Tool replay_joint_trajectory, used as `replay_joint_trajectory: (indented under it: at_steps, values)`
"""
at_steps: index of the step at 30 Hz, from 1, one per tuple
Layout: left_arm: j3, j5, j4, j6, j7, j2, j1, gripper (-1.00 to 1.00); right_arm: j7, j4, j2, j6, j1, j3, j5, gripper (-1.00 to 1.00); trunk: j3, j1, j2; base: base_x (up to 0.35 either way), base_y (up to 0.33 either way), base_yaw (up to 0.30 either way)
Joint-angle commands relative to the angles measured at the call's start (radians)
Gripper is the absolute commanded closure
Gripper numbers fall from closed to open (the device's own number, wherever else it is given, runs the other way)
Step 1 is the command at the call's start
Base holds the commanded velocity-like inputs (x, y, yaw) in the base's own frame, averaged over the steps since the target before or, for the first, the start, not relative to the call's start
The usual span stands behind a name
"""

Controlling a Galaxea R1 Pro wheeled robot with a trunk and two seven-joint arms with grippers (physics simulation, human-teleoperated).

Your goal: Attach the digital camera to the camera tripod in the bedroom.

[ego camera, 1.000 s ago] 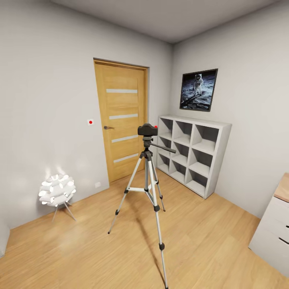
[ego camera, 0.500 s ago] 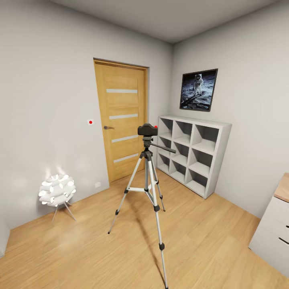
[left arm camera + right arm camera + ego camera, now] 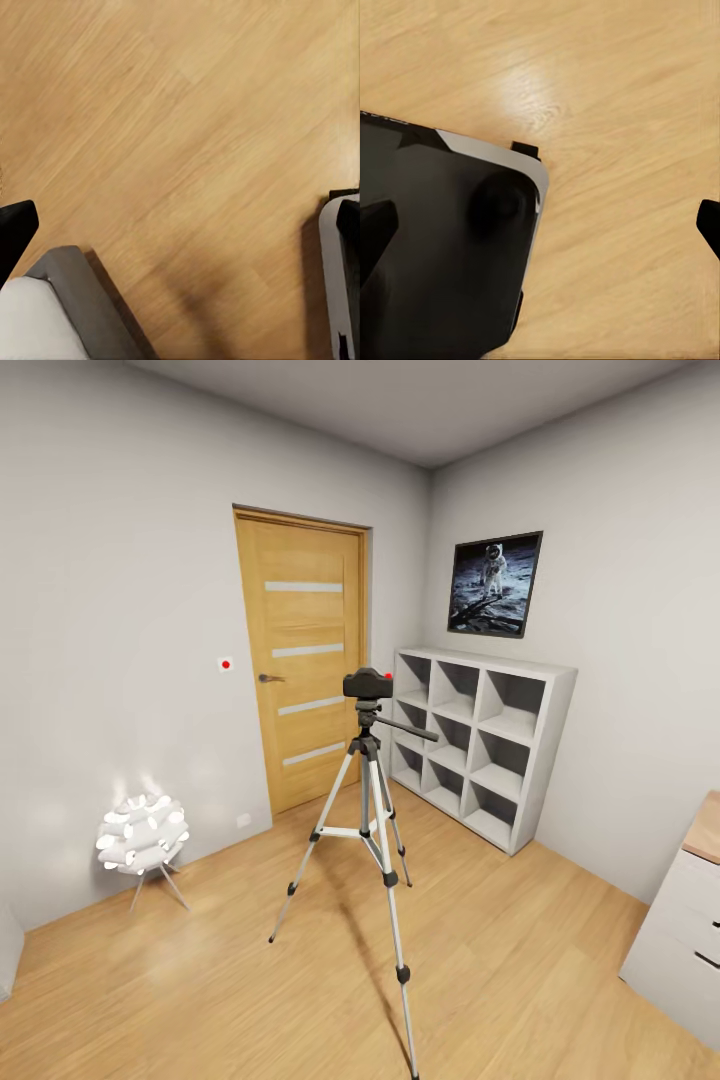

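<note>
In the head view the camera tripod stands on the light wood floor in the middle of the bedroom, its silver legs spread and its black pan handle pointing right. The small black digital camera sits upright on top of the tripod's head, a red button on its top. My left gripper hangs open over bare floor, its black fingertips far apart. My right gripper is also open, with nothing between its fingertips.
Behind the tripod are an oak door and white cube shelves. A white ball lamp glows at the left wall. A white drawer unit stands at the right edge. My dark base shows below the right gripper.
</note>
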Motion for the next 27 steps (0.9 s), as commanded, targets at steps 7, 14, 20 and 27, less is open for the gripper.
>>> replay_joint_trajectory:
  at_steps: [7,14,20,27]
  values:
    - [0.153,0.004,0.133,0.023,0.007,-0.068,0.002,-1.0,-0.007,0.001,-0.025,0.036,0.019,0.001,0.006,-1.0,0.0,0.0,-0.001,0.0,0.0,0.0]
    - [0.326,0.002,0.196,0.067,0.005,-0.09,0.002,-1.0,-0.009,0.002,-0.081,0.089,0.027,0.0,-0.022,-1.0,0.0,0.0,-0.001,0.0,0.0,0.0]
    - [0.342,0.001,0.2,0.07,0.001,-0.092,0.002,-1.0,-0.04,0.002,-0.114,0.093,0.038,0.001,-0.126,-1.0,0.0,0.0,-0.001,0.0,0.0,0.0]
    - [0.344,0.0,0.202,0.07,0.0,-0.092,0.001,-1.0,-0.049,-0.001,-0.1,0.109,0.04,0.001,-0.169,-1.0,0.0,0.0,-0.001,0.0,0.0,0.0]
